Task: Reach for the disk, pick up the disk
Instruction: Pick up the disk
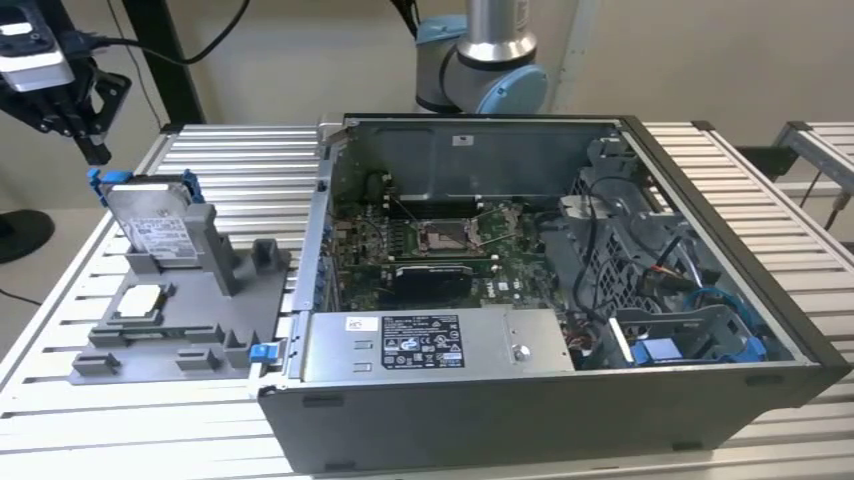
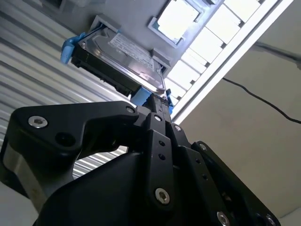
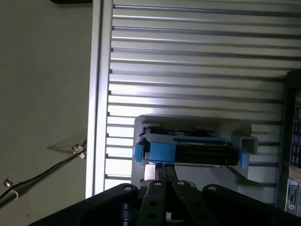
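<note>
**End effector pressed together close above the standing disk**

In the exterior view, the nearest thing is an open computer case (image 1: 561, 400), which lies on the slatted metal table (image 1: 240, 150). At the front of the case sits a grey box (image 1: 427, 345) with a black and white sticker, and behind it the mainboard (image 1: 441, 240) is visible.

On the exterior view's left of the case, a grey holder (image 1: 200, 300) rests on the table. A small square silver chip (image 1: 140, 300) lies flat on its near part. Behind the chip, the disk (image 1: 154, 228) stands upright in a slot of the holder, a little tilted, with its white label toward the camera. A blue bracket (image 1: 96, 183) frames its upper edge.

Just above the bracket corner on the exterior view's left hangs the black end effector (image 1: 96, 152), pointing down. A narrow gap seems to separate it from the bracket. In the first wrist view its fingers (image 3: 159, 170) lie pressed together with nothing between them, and the tip is just beside the bracket (image 3: 162, 150) of the disk (image 3: 202, 153). The second wrist view shows the same closed tip (image 2: 162, 101) near the disk (image 2: 124, 54).

Farthest back, behind the case, stands the arm's base (image 1: 481, 60).
</note>
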`<state>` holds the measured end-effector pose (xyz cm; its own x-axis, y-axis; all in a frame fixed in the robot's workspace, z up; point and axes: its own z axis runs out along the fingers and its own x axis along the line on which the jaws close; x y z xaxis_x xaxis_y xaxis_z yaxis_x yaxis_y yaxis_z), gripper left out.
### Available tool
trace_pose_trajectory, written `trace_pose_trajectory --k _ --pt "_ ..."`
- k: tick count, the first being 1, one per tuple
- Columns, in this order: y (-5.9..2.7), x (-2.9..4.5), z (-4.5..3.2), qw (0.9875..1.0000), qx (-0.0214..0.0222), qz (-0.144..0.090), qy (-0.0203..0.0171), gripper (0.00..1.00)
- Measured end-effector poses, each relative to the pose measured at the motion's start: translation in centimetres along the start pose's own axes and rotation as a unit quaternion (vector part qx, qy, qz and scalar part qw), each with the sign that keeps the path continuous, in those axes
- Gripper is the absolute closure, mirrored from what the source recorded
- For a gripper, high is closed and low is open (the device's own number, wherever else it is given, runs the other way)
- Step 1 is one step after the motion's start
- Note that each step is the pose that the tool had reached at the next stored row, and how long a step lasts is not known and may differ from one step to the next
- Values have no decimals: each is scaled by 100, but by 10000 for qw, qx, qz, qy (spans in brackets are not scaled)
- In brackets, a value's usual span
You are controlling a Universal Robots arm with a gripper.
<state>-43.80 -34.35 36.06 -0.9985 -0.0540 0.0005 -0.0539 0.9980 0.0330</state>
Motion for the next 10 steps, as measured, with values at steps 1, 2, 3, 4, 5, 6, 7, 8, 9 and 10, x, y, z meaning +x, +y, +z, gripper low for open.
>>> trace_pose_trajectory --k 1,2,3,4,5,6,7,8,9,10 --pt "0 0 0 10000 0 -78 3 100" --pt "0 0 0 9999 0 -161 5 100" --pt "0 0 0 9997 0 -249 8 100" --pt "0 0 0 9994 0 -337 11 100" --pt "0 0 0 9991 1 -423 14 100" --pt "0 0 0 9987 1 -509 17 100" --pt "0 0 0 9983 0 -591 20 100" --pt "0 0 0 9977 1 -674 23 100" --pt "0 0 0 9971 1 -760 25 100" --pt "0 0 0 9965 1 -840 28 100"
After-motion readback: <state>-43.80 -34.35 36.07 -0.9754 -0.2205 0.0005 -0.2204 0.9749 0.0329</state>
